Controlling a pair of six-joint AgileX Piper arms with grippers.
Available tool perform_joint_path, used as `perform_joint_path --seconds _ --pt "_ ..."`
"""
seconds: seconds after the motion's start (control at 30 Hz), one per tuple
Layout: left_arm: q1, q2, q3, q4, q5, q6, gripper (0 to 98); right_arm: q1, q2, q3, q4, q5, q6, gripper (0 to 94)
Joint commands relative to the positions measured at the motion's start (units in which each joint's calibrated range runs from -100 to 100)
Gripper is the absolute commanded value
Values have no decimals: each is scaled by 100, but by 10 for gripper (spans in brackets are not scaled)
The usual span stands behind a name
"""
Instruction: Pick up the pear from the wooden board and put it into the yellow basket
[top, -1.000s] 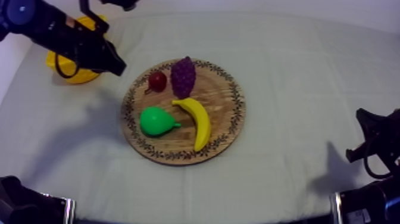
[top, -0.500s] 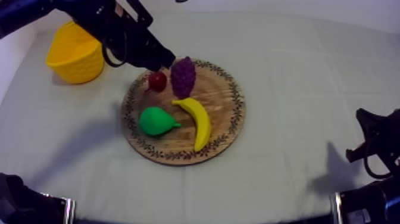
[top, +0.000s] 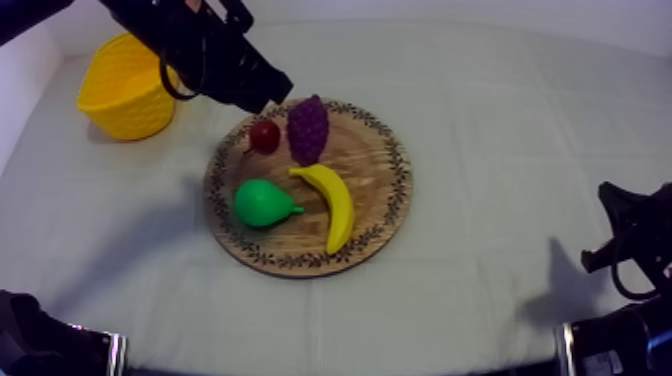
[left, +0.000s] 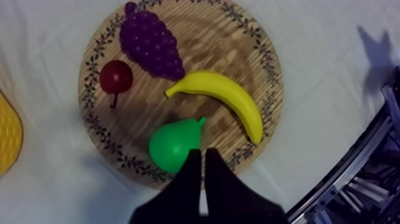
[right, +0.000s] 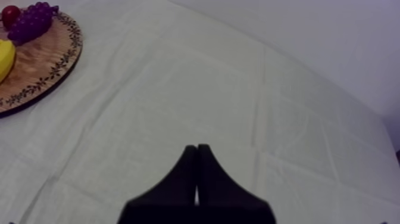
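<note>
The left end effector, closed tight and empty, hovers above the wooden board, seemingly lining up on the pear lying by the board's rim, so it must open first.

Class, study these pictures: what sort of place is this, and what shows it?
Probably a robot test bench rather than a kitchen: a left arm and right arm flank a cloth-covered table, and a wooden board of toy fruit sits near a yellow basket.
</note>
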Motion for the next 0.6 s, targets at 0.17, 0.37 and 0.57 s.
perform_joint_path --seconds 0.17,0.37,0.57 --pt "15 9 -2 77 156 -1675 0 -1 -3 -2 1 2 1 4" --pt "23 18 42 125 526 -2791 0 -1 -3 -2 1 2 1 4" --pt "25 18 8 60 1053 -3281 0 -1 -3 -2 1 2 1 4"
